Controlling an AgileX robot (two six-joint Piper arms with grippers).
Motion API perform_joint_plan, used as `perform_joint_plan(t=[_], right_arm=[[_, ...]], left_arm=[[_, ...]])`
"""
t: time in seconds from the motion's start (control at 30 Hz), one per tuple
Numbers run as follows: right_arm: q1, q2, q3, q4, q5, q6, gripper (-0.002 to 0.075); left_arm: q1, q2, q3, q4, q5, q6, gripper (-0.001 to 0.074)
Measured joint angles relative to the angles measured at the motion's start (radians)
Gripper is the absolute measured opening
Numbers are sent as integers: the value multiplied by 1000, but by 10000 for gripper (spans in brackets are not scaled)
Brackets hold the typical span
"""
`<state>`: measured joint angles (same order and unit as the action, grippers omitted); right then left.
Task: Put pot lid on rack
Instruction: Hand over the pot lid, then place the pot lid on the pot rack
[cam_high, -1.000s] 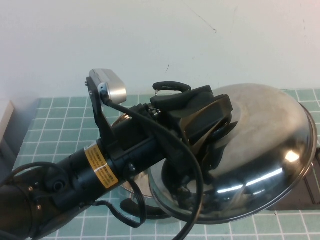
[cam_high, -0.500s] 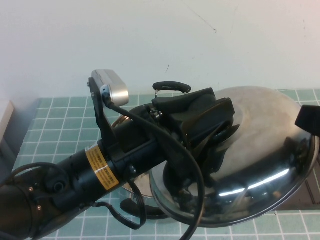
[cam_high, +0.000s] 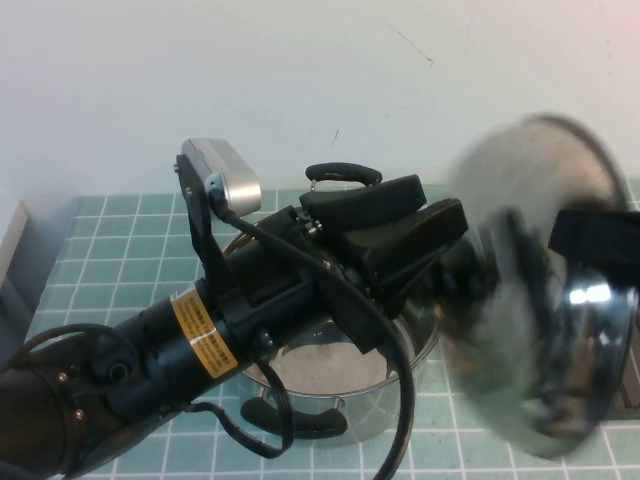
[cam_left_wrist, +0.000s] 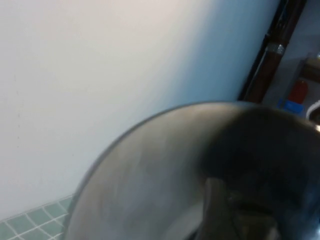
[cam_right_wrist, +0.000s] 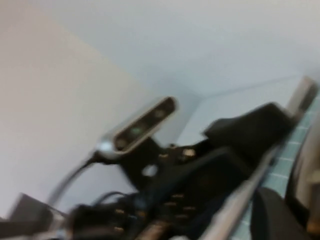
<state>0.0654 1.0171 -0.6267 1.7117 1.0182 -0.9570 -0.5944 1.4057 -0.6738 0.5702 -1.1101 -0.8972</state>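
Observation:
The pot lid (cam_high: 540, 340) is in the air at the right, tipped up nearly on edge and blurred by motion. My left gripper (cam_high: 472, 272) reaches across the table and has let go of the lid, which is swinging away to the right of its fingers. The lid's dome fills the left wrist view (cam_left_wrist: 150, 175). My right gripper (cam_high: 592, 240) is at the right edge, against the lid's upper rim. The lid's rim (cam_right_wrist: 250, 192) runs past one right finger (cam_right_wrist: 275, 215) in the right wrist view. The rack is hidden behind the lid.
The open steel pot (cam_high: 340, 385) stands under the left arm, with one black handle at the back (cam_high: 343, 173) and one at the front (cam_high: 300, 420). The green tiled table (cam_high: 110, 250) meets a white wall behind. The left wrist camera (cam_right_wrist: 140, 125) shows in the right wrist view.
The lid has swung from lying dome-up over the pot to nearly on edge and moved right, uncovering the pot. The right gripper has come in from the right edge to the lid's rim.

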Motion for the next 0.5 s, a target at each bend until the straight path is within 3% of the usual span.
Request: perform_joint_plan(t=[0.13,0.3,0.4,0.5], right_arm=[[6,3,-11,-45,-41,-94,24],[6,-42,-99,-57,-42,-187,21],[6,-72,-182,-146,-68,-178,20],[6,-90,-234,-296,-114,-109,20]], left_arm=[[12,-5,0,12,-30,0,456],[111,-39,0,90,-34,-7,459],[196,-87,0,175,-23,-40,379],[286,-164,0,307,46,-88,172]])
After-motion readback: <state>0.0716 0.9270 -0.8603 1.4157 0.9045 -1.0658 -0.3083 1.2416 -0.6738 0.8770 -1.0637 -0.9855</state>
